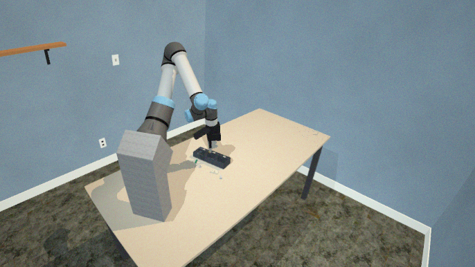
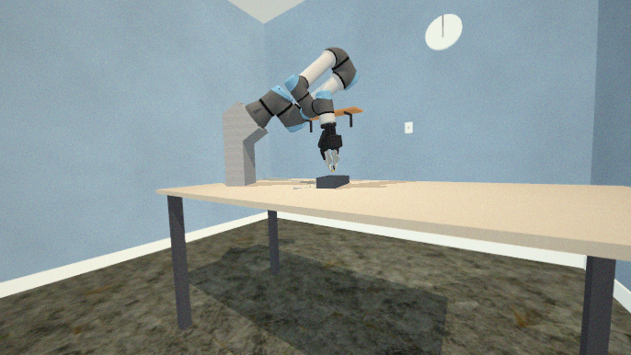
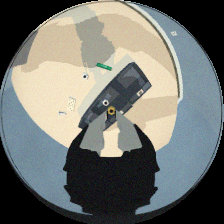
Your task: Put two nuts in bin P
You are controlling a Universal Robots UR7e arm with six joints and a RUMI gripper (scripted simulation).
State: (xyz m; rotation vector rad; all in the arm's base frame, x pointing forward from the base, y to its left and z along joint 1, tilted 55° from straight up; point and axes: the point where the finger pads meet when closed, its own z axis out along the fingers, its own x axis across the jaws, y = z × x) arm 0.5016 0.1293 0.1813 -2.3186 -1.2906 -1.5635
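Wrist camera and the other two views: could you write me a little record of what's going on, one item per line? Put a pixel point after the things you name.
gripper: closed on a nut, above the bins
held nut (image 3: 111, 110): brass-coloured, ring-shaped
bins (image 1: 221, 164) (image 2: 326, 182) (image 3: 95, 111): dark, joined in a row, upright
bin letters: unreadable
pale ring (image 3: 105, 102): appears inside a bin
green piece (image 1: 196, 161) (image 3: 104, 66): on the table, beside the bins
wall clock (image 2: 443, 31): white, round
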